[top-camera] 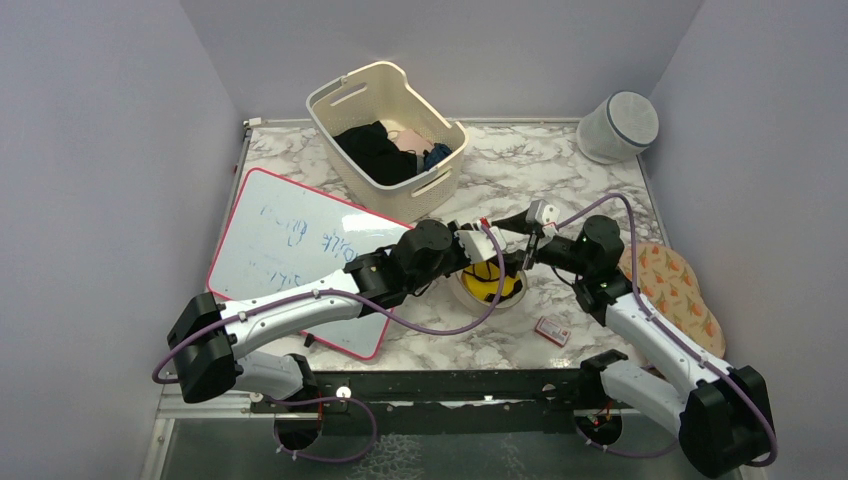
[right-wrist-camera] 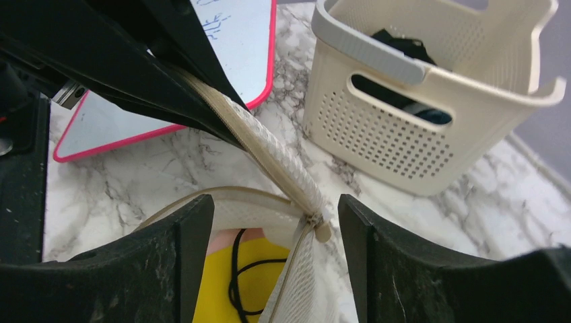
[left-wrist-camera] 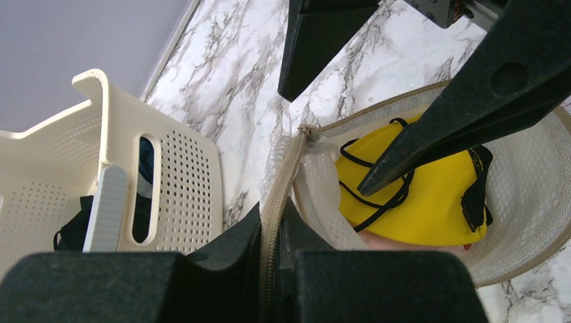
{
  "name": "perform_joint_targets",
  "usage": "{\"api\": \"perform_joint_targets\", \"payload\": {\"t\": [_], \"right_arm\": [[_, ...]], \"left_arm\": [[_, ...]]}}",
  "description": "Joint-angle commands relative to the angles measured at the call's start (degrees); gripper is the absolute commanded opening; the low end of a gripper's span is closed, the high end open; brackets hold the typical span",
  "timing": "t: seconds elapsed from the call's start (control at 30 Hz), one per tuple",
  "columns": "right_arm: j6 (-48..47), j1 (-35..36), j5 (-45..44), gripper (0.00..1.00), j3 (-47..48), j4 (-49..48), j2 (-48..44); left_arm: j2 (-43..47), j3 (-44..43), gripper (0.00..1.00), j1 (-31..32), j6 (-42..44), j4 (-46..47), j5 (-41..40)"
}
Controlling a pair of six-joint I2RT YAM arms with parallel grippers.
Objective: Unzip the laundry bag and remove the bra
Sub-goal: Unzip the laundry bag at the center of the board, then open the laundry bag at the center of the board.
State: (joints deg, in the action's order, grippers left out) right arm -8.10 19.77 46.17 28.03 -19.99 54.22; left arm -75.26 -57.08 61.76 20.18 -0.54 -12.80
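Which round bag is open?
The squat cream bag in the middle: its lid is peeled back, showing a yellow bra inside. The taller grey-white bag in the far corner looks shut.

Overhead view. My left gripper (top-camera: 478,245) and right gripper (top-camera: 526,253) meet over the opened laundry bag (top-camera: 466,292), where I see a yellow bra (top-camera: 492,288). Behind it stands a basket (top-camera: 345,100), a whiteboard (top-camera: 285,250) lies left, and a red packet (top-camera: 552,330) lies near.
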Motion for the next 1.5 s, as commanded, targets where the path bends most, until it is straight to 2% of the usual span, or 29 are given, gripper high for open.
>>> {"api": "perform_joint_targets", "payload": {"t": [0.0, 0.17, 0.27, 0.37, 0.47, 0.53, 0.63, 0.7, 0.83, 0.93, 1.0, 1.07, 1.17, 1.3, 1.37, 1.47], "right_arm": [[-7.05, 0.01, 7.00, 0.65, 1.45, -10.58, 3.83], [-6.74, -0.05, 11.81, 0.63, 2.51, -15.20, 8.18], [-5.97, 0.14, 13.16, 0.56, 3.45, -16.13, 10.56], [-0.78, 0.58, 13.24, 0.50, 2.64, -21.63, 12.11], [5.29, 1.11, 10.01, 0.44, 0.39, -26.94, 12.48], [8.70, 1.32, 6.29, 0.35, -2.05, -30.43, 12.10], [14.55, 1.32, 1.36, 0.20, -4.29, -32.32, 11.46], [18.06, 1.30, -2.55, 0.15, -5.11, -31.27, 10.43], [24.87, 1.32, -12.52, 0.13, -7.01, -25.74, 5.47], [29.82, 1.28, -24.40, 0.04, -5.60, -15.04, 1.99], [36.25, 1.32, -36.50, 0.01, -3.04, -4.17, 1.17], [38.75, 1.28, -43.12, 0.01, 0.19, 4.09, 2.45], [41.69, 1.31, -47.00, 0.02, 3.30, 11.15, 5.60], [45.27, 1.30, -46.86, 0.04, 4.86, 14.09, 8.85], [46.64, 1.31, -48.31, 0.09, 7.53, 18.52, 10.72], [45.85, 1.28, -50.44, 0.25, 12.19, 27.33, 13.72]], "left_arm": [[1.00, -0.99, 0.00, 0.38, -0.84, 1.41, 1.79], [1.13, -0.97, 0.00, 0.38, -1.06, 1.41, 2.03], [1.01, -1.15, 0.00, 0.36, -1.47, 1.41, 2.69], [1.24, -1.15, 0.00, 0.38, -1.72, 1.41, 2.75], [1.43, -1.11, 0.01, 0.38, -2.17, 1.61, 2.23], [1.50, -1.08, 0.02, 0.38, -2.85, 1.87, 1.96], [1.76, -1.02, 0.09, 0.38, -3.47, 2.12, 2.05], [2.23, -0.89, 0.22, 0.38, -3.74, 2.42, 1.30], [4.05, 0.02, 0.46, 0.38, -3.75, 2.84, -1.77], [5.44, 1.08, 0.60, 0.37, -3.60, 3.74, -4.04], [6.09, 1.45, 0.64, 0.38, -3.56, 4.08, -4.57], [6.56, 1.94, 0.67, 0.38, -3.57, 4.60, -4.59], [6.62, 2.26, 0.70, 0.38, -3.73, 4.78, -4.60], [5.84, 2.16, 0.73, 0.38, -3.66, 4.42, -4.45], [5.15, 2.00, 0.76, 0.38, -3.73, 4.26, -3.88], [3.39, 1.10, 0.79, 0.38, -4.05, 2.78, -2.82]]}}
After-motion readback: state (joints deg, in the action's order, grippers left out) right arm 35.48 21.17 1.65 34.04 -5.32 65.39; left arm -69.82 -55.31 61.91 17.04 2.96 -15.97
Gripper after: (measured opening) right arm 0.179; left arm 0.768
